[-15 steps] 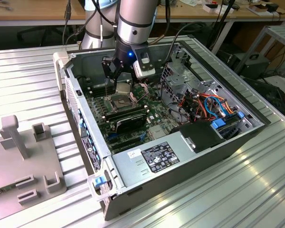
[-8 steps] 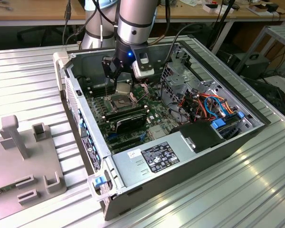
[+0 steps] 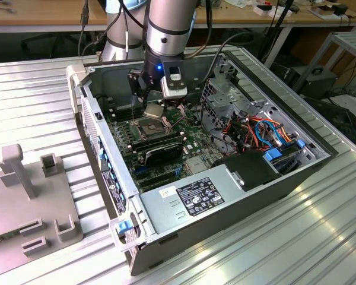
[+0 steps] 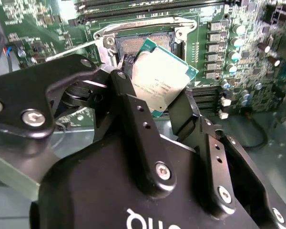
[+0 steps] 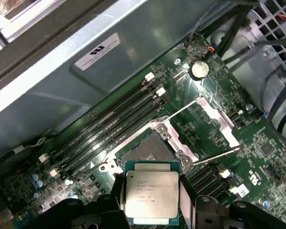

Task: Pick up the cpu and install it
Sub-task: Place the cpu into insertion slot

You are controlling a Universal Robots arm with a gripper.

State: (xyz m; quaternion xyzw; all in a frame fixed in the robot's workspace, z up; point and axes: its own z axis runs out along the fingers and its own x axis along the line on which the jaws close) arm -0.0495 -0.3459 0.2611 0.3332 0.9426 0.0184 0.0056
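Now the gripper [image 5: 151,206] is clamped on the cpu [image 5: 151,192], with a black finger [image 4: 133,109] pressing each side edge and the metal lid facing the first wrist view. The chip hangs tilted just above the open socket [image 5: 150,149] on the green motherboard [image 5: 257,143], not seated. The socket's load frame [image 5: 214,117] stands swung back. In the exterior view, the arm reaches down into the opened computer case [image 3: 107,154] on the ribbed metal table [image 3: 35,89].

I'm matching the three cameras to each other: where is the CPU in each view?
Exterior view: CPU hangs just above the socket, mid-case, under the arm.
Second wrist view: CPU clamped between the black fingers, socket beyond it.
First wrist view: CPU between the fingers, beside the socket.
Shared landmark: the open, empty socket.
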